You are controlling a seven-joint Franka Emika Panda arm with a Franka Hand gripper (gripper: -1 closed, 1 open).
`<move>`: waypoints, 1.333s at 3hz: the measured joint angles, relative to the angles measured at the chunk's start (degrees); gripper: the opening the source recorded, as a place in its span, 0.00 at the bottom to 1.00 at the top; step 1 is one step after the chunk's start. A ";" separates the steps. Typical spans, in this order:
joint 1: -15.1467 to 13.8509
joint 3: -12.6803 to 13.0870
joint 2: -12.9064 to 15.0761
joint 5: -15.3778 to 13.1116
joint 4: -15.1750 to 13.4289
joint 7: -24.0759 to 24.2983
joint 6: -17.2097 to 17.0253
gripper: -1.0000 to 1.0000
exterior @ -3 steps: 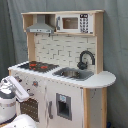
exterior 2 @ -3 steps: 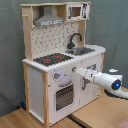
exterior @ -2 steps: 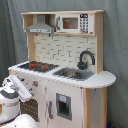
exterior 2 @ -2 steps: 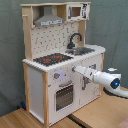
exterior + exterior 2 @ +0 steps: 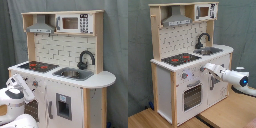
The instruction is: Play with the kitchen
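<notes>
Whether the jaws are spread or pressed together cannot be told. In the second exterior view the gripper [image 5: 206,67] is seen right of the frame's centre, its tip set against the front of the toy kitchen [image 5: 170,85] just below the countertop edge, at the seam between the oven section and the cupboard section; actual contact cannot be confirmed. The white arm [image 5: 230,76] is stretched out behind it toward the right edge of the frame. In the first exterior view the same arm [image 5: 15,97] is found at the lower left of the frame, with its end [image 5: 30,86] against the kitchen's front panel. The kitchen [image 5: 95,107] is stood upright, its long axis vertical, and most of both exterior views is filled by it. On the countertop a black-red hob [image 5: 180,59] and a sink [image 5: 210,50] with a black faucet [image 5: 202,39] are set side by side. No contents can be made out in the sink. A windowed oven door [image 5: 192,95] is seen below the hob, and a grey hood [image 5: 176,20] and a small microwave [image 5: 203,11] above.
</notes>
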 joint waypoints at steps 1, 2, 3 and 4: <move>-0.79 0.32 0.00 1.02 -1.83 3.68 4.17 1.00; -3.20 1.29 0.00 1.08 -1.27 6.95 8.12 1.00; -7.33 2.15 0.00 3.68 1.30 7.98 9.34 1.00; -11.28 3.63 -0.01 4.90 4.97 8.44 9.29 1.00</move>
